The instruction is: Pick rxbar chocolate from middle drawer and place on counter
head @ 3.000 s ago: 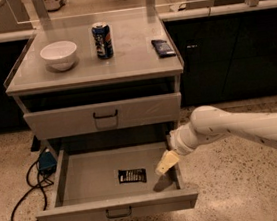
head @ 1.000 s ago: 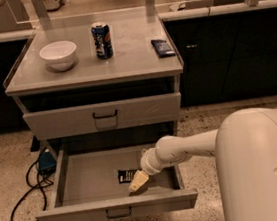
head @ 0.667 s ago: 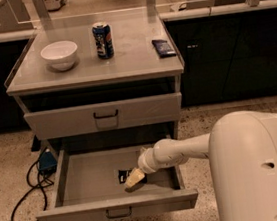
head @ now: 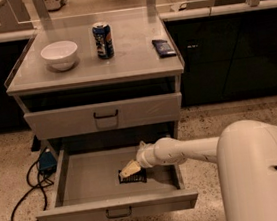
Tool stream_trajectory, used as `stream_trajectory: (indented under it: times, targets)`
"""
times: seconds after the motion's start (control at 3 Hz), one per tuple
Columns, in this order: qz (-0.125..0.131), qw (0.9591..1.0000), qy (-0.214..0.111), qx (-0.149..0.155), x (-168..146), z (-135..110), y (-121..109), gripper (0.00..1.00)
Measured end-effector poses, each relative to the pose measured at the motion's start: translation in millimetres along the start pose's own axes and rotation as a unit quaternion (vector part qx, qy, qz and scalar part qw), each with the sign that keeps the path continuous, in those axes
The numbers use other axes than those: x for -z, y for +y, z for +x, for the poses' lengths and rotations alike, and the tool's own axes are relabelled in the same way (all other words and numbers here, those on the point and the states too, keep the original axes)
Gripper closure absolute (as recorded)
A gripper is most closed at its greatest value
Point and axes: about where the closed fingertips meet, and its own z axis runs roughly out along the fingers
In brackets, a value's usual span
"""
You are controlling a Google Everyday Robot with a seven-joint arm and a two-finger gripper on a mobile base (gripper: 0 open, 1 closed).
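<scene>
The middle drawer (head: 81, 180) is pulled open below the cabinet. The rxbar chocolate (head: 133, 177), a flat black wrapper with white lettering, lies on the drawer floor right of centre. My gripper (head: 129, 170) reaches in from the right, low in the drawer, its pale fingertips directly over the bar's upper left end and touching or nearly touching it. The bar still lies flat. The counter (head: 132, 58) is the pale grey top of the cabinet above.
On the counter stand a white bowl (head: 59, 54), a blue soda can (head: 102, 40) and a dark blue packet (head: 163, 47). A shut drawer (head: 104, 115) sits above the open one. Black cables (head: 30, 189) lie on the floor left.
My gripper has moved left across the drawer, from the right side to over the bar. The bar has not moved.
</scene>
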Motion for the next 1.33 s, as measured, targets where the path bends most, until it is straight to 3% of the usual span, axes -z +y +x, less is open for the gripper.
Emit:
stream_trajectory:
  times: [0.67,1.33]
  targets:
    - [-0.050,0.9986,0.002,-0.017,30,26,30,0.00]
    - [-0.052,0.9986,0.009,-0.002,27,28,35,0.00]
